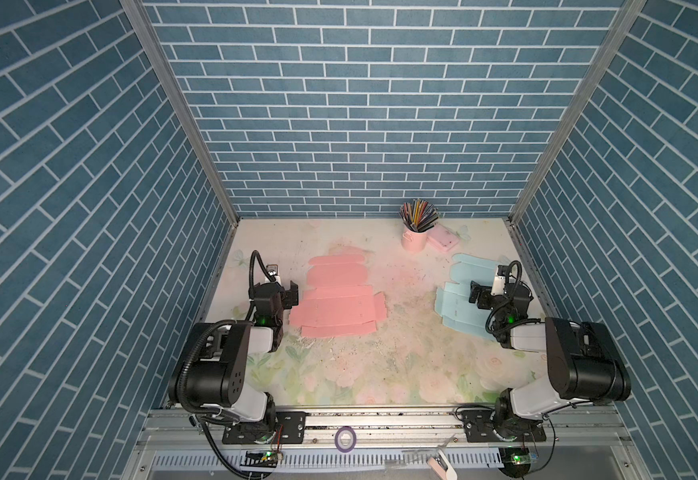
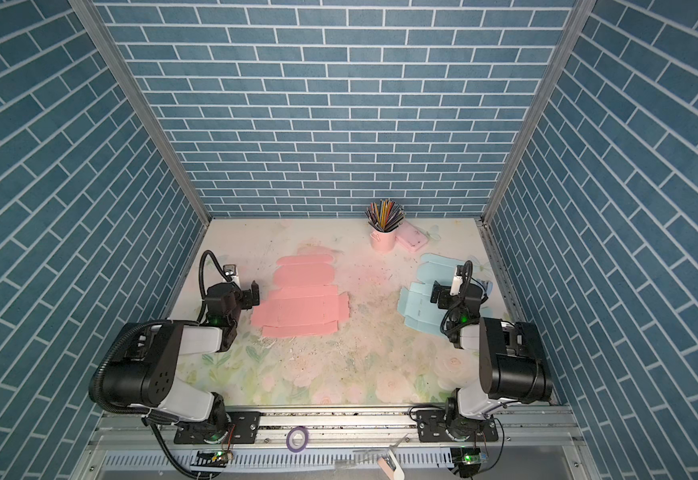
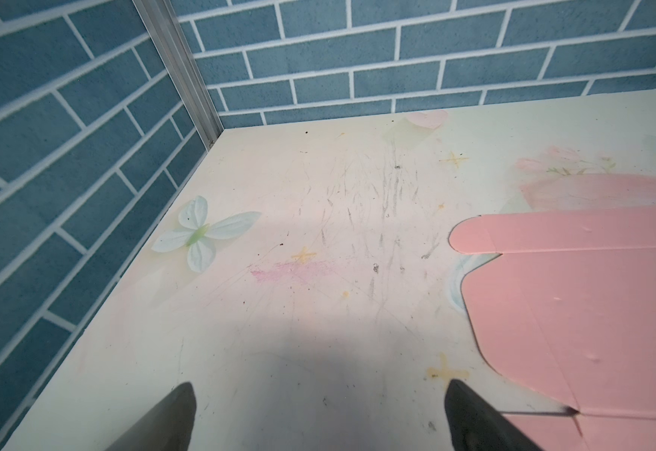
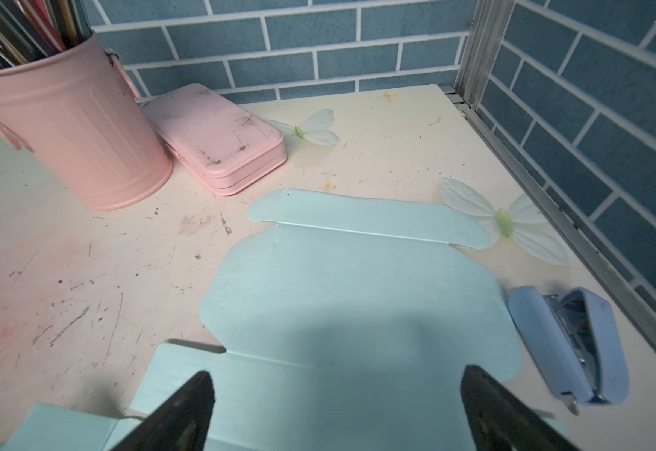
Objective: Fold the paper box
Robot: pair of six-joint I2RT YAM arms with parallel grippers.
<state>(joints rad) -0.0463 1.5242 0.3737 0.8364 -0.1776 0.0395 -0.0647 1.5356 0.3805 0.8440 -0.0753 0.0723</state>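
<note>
Pink paper box [image 1: 339, 299]: an unfolded flat sheet lying on the table [image 1: 380, 365], left of centre in both top views [image 2: 301, 303]. Its rounded flaps point toward the back wall.
Blue paper box [image 1: 453, 286]: also flat and unfolded, at the right of both top views, near the right wall. The right arm covers part of it.
Writing: any small dark marks on the pink sheet's middle panels are too small to read, so I cannot tell whether there is writing there.
Left gripper [image 1: 293, 294]: jaws spread wide with nothing between them, just beside the pink sheet's left edge. In the left wrist view [image 3: 318, 384] one fingertip [image 3: 463, 406] overlaps a corner of the sheet [image 3: 592, 312]; I cannot tell whether it touches.
Right gripper [image 1: 475, 293]: jaws wide apart and holding nothing, above the blue sheet [image 4: 357, 304], as the right wrist view [image 4: 336, 371] shows.
Edges: the pink sheet's right side ends in stepped tabs, and the blue sheet's far flap lies creased but flat.
Open room: bare table shows between the two sheets and across the lower middle of both top views.
Back right: a pink pencil tin [image 1: 414, 241] stands with a pink case [image 1: 445, 240] touching its side.
Right wall: a blue stapler [image 4: 568, 347] lies just beside the blue sheet.
Front rail: a purple tape roll [image 1: 345, 438] sits at lower centre.
</note>
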